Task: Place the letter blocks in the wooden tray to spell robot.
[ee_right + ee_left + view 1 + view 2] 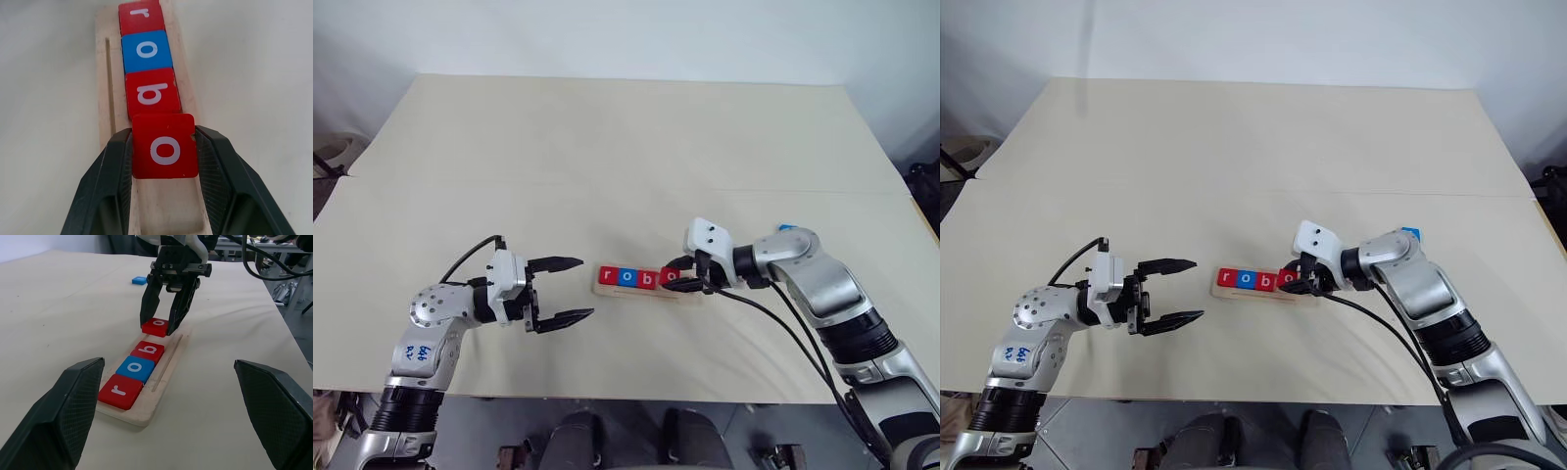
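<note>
Tiles sit in a row in the wooden tray (146, 413), a pale, narrow board with a groove along one side: we read a red r (120, 390), a blue o (139, 367) and a red b (150, 350). Our right gripper (165, 147) pinches a second red o (165, 146) over the next place. A blue tile (140, 280) lies apart on the table (607, 147). Our left gripper (570, 290) hangs spread, holding nothing.
</note>
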Robot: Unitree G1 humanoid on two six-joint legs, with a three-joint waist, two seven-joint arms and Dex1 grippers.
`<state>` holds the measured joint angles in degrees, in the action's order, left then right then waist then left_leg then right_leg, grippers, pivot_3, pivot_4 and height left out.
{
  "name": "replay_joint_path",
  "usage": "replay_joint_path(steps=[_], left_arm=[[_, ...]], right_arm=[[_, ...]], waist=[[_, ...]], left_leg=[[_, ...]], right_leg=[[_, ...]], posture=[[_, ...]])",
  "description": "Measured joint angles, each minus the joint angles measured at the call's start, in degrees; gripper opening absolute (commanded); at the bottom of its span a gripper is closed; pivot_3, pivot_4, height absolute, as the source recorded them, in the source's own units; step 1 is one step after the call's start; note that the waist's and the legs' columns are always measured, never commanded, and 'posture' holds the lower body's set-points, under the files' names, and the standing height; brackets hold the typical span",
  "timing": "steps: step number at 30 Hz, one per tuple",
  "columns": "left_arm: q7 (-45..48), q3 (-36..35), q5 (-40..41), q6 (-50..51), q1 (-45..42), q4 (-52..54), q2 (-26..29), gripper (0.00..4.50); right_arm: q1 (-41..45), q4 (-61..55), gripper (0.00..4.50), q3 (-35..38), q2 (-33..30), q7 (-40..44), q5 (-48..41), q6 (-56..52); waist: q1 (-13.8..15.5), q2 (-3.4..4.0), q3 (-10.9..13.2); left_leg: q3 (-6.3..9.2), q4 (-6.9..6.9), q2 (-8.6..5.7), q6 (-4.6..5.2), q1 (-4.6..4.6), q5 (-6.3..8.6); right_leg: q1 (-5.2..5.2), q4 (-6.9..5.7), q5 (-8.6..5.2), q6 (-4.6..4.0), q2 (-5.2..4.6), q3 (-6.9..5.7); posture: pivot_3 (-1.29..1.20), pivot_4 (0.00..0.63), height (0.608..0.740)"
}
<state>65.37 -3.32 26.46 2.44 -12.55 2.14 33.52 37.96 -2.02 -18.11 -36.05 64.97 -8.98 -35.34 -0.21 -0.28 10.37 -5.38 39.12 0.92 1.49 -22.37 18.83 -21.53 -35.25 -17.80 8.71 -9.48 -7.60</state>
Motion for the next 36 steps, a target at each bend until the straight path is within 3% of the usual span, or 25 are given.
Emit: replay_joint_path(steps=[4, 13, 18, 21, 32, 36], left_arm=[[-0.64, 0.0, 0.0, -0.01, 0.29, 0.15, 0.0, 4.5], [-1.45, 0.0, 0.0, -0.09, 0.33, 0.41, 0.0, 4.5], [-1.44, 0.0, 0.01, -0.19, 0.31, 0.42, 0.0, 4.5], [-1.42, 0.01, 0.01, -0.32, 0.25, 0.39, 0.0, 4.5], [-1.38, 0.01, 0.01, -0.62, -0.32, -0.19, 0.0, 4.5], [-1.4, 0.01, 0.0, -0.62, -0.34, -0.19, 0.0, 4.5]], right_arm=[[0.12, 0.0, 1.45, -0.85, 0.96, -0.1, -0.02, -0.19], [0.13, -0.02, 4.46, -1.47, 0.35, 0.39, -0.04, -0.59], [-0.05, -1.14, 4.46, -0.03, -1.73, 0.71, -0.65, -0.62], [-0.08, -2.87, 3.85, 0.76, -1.72, 0.52, -1.67, -1.12], [-2.8, -9.07, 0.03, 0.36, -1.3, -1.53, -3.32, -4.18], [-3.72, -9.99, 0.03, -0.31, -1.3, -1.97, -3.3, -4.69]], waist=[[0.01, 0.0, 0.0], [0.02, 0.0, 0.0], [0.01, 0.0, 0.0], [0.0, 0.0, 0.0], [0.09, 0.0, 0.0], [0.04, 0.0, 0.0]], left_leg=[[0.01, 0.0, 0.0, 0.0, 0.0, 0.0], [0.0, 0.0, 0.0, 0.0, 0.0, 0.0], [0.0, 0.0, 0.01, 0.0, 0.0, 0.0], [0.0, 0.0, 0.01, 0.0, 0.0, 0.0], [0.0, -0.01, 0.0, 0.0, -0.01, 0.0], [0.0, -0.01, 0.0, 0.0, 0.0, 0.0]], right_leg=[[-0.01, -0.01, 0.0, 0.0, 0.0, 0.0], [-0.02, -0.02, 0.0, 0.0, 0.0, 0.0], [-0.02, -0.02, 0.0, 0.0, 0.0, -0.01], [-0.02, -0.02, 0.0, 0.0, 0.0, -0.01], [-0.03, -0.01, 0.0, 0.0, 0.0, 0.01], [-0.03, -0.02, 0.0, 0.0, 0.0, 0.0]], posture=[[0.0, 0.15, 0.74], [0.0, 0.15, 0.74], [0.0, 0.15, 0.74], [0.0, 0.15, 0.74], [0.0, 0.15, 0.74], [0.0, 0.15, 0.74]])
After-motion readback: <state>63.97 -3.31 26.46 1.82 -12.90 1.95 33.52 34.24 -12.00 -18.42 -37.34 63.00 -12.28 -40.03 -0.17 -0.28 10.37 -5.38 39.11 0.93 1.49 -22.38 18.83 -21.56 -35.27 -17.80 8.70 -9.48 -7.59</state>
